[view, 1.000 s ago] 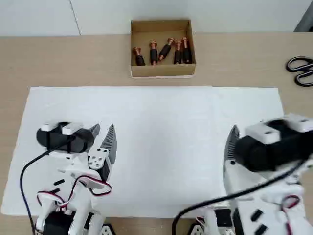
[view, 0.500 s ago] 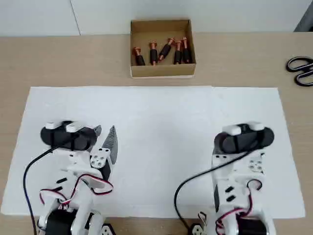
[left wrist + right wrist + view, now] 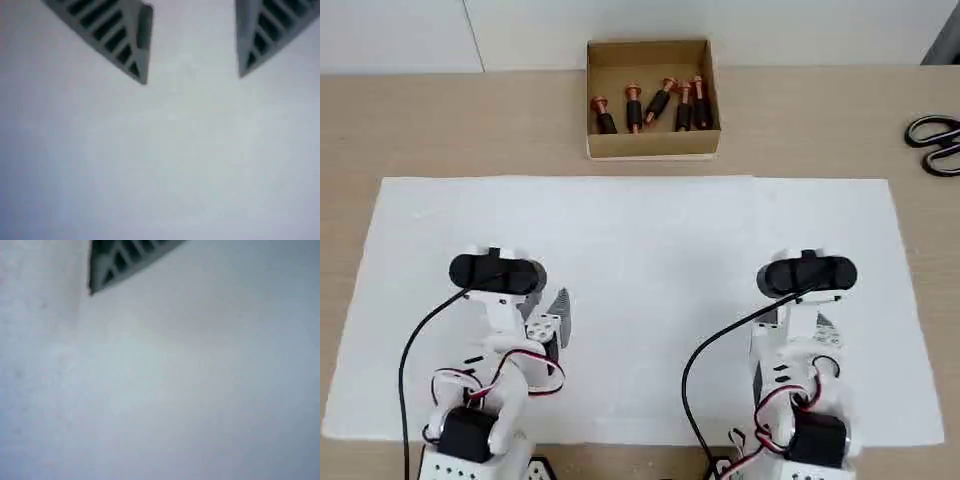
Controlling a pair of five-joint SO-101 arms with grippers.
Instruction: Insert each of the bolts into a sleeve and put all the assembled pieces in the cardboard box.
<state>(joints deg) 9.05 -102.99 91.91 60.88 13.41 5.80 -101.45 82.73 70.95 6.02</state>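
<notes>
Now the left gripper (image 3: 192, 80) is hanging spread wide, gripping nothing, well apart from the cardboard box (image 3: 650, 148), where five assembled pieces (image 3: 658, 103) are lying. Whether the right gripper (image 3: 820, 322) is clenched, I cannot tell.

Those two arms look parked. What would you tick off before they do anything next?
1. Assembled pieces in the cardboard box: ok, five lie inside.
2. Left claw open and empty: ok.
3. Right claw empty: ok.
4. Left arm and right arm apart from the box: ok, both over the white sheet.
5. Scissors apart from the arms: ok, lying on the table off the sheet.
</notes>
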